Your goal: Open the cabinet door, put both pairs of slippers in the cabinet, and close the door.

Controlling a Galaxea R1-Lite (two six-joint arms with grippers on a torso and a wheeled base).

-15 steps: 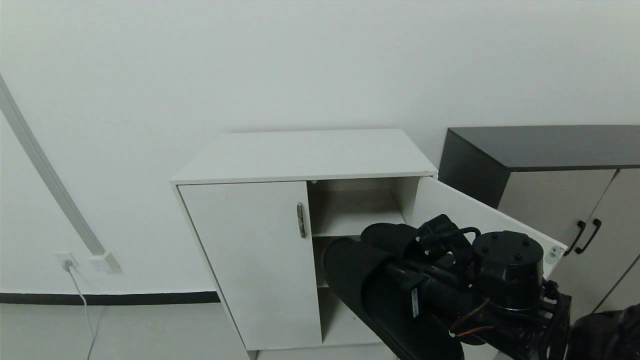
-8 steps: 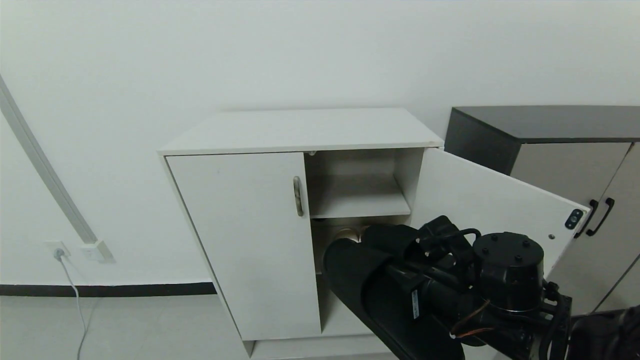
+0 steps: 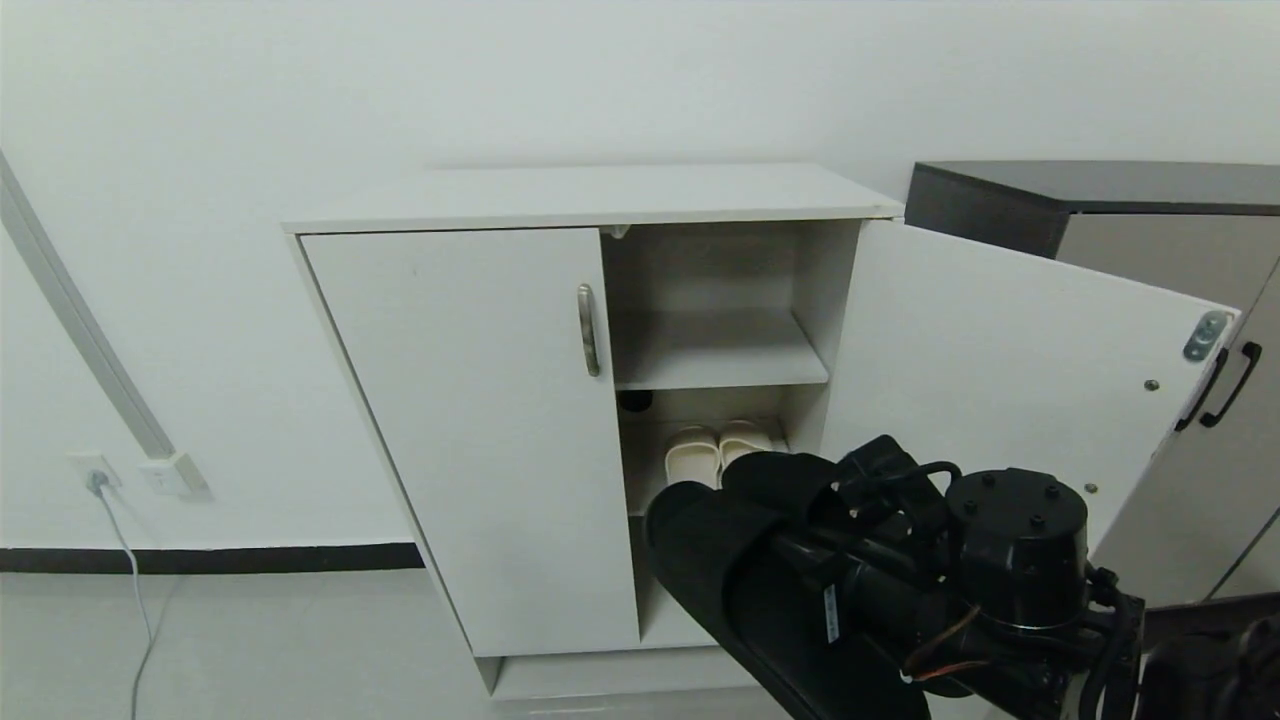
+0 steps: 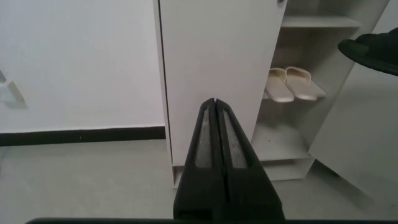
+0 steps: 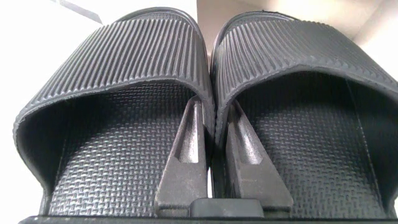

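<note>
A white cabinet (image 3: 600, 195) stands against the wall, its left door (image 3: 470, 430) closed and its right door (image 3: 1000, 350) swung wide open. A pair of white slippers (image 3: 715, 450) lies side by side on the middle shelf, and the same white slippers (image 4: 293, 84) appear in the left wrist view. My right gripper (image 5: 214, 106) is shut on a pair of black slippers (image 5: 155, 68), pinching their inner edges together. I hold these black slippers (image 3: 730, 540) in front of the open half, below the white pair. My left gripper (image 4: 214, 102) is shut on nothing, low and facing the closed door (image 4: 217, 50).
A grey cabinet with a dark top (image 3: 1100, 185) stands right behind the open door. A wall socket with a cable (image 3: 95, 475) and a slanted conduit (image 3: 70, 300) are on the left wall. Bare floor (image 3: 200, 640) lies before the cabinet's left side.
The head camera has sunk, so the cabinet sits higher in the picture and the middle shelf with the white slippers has come into view. The right gripper still holds the black slippers.
</note>
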